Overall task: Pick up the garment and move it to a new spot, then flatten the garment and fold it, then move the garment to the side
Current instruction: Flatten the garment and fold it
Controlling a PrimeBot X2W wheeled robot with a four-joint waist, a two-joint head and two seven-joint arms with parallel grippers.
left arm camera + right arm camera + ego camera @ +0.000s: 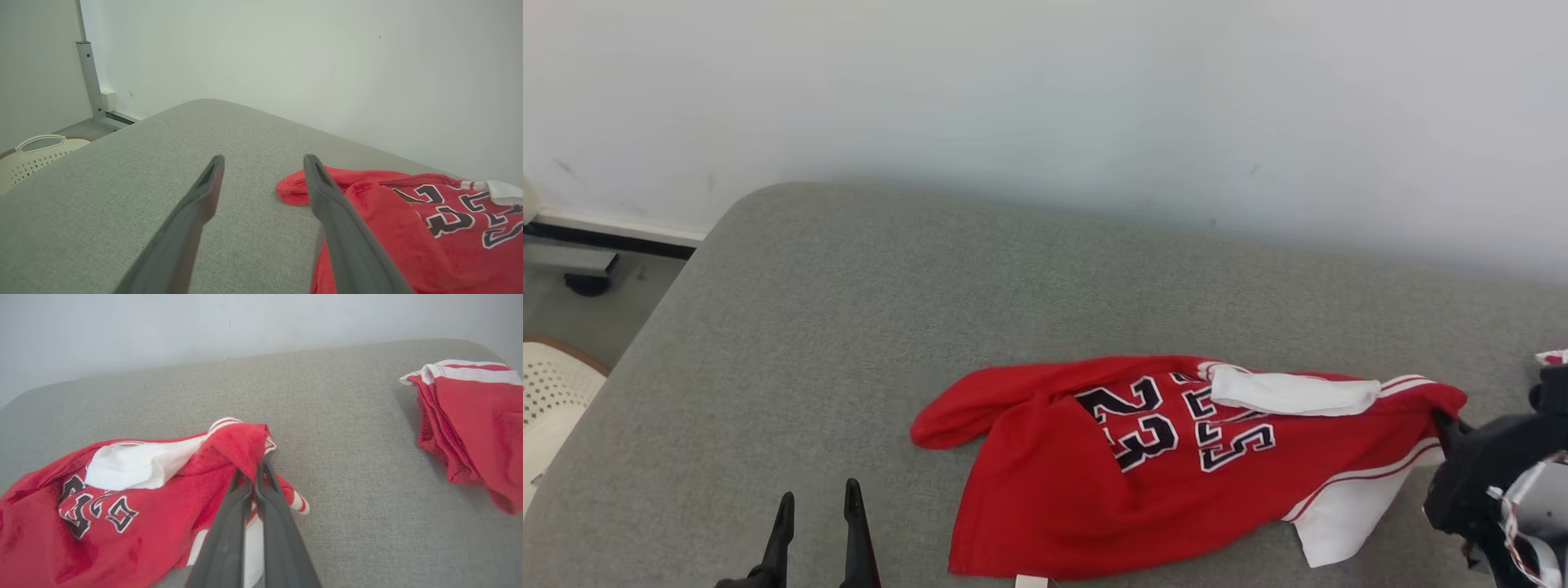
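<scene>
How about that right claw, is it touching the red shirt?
Touching. The right wrist view shows the right claw shut on a bunched corner of the red shirt, with the cloth pinched inside it.

A jersey [1143, 465] lay rumpled on the near right part of an upholstered surface [866, 310], with a wall [1045, 90] behind. The left hand [818, 492] sat left of the jersey by the front edge, fingers spread, clear of the cloth. The right hand [256, 467] pinched the jersey's right corner. A folded garment [470, 428] lay further right, well apart. A laundry basket [551, 392] stood beyond the surface's left edge.
</scene>
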